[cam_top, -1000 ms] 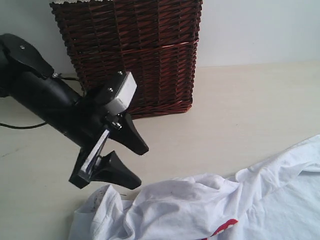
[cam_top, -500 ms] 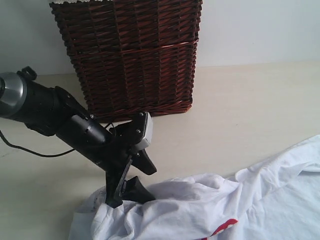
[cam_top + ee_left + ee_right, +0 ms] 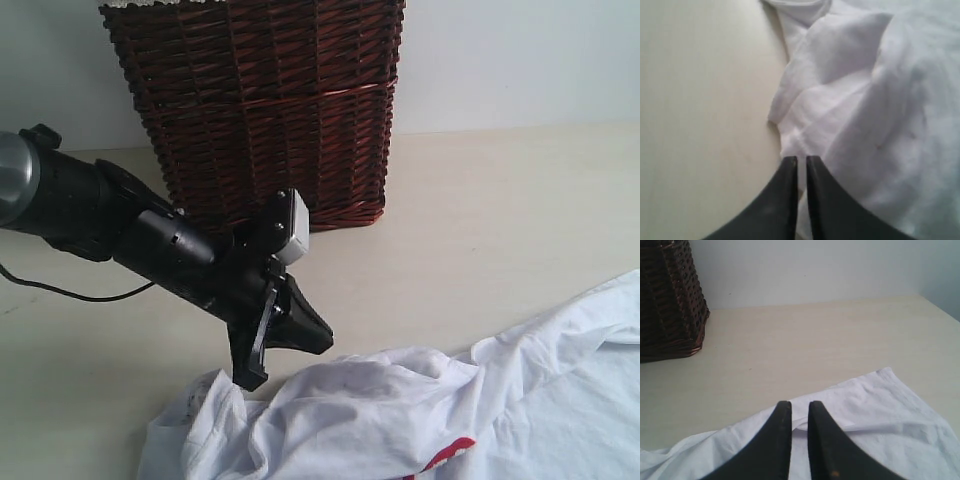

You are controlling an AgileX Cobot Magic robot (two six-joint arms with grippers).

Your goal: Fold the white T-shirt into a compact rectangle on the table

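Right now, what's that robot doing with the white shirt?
It is meant to fold the white T-shirt, which lies crumpled on the table. The left gripper is down at the shirt's bunched edge, in front of the wicker basket, with its jaws almost together. Whether they have caught any cloth is hard to tell. The right gripper hangs over another edge of the shirt, jaws nearly shut, holding nothing that shows.

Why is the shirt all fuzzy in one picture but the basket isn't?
Left wrist view: the white T-shirt sits very near the lens, so it looks soft and out of focus. Exterior view: the basket weave is sharp, the shirt brightly lit. Right wrist view: even light, no glare on the table.
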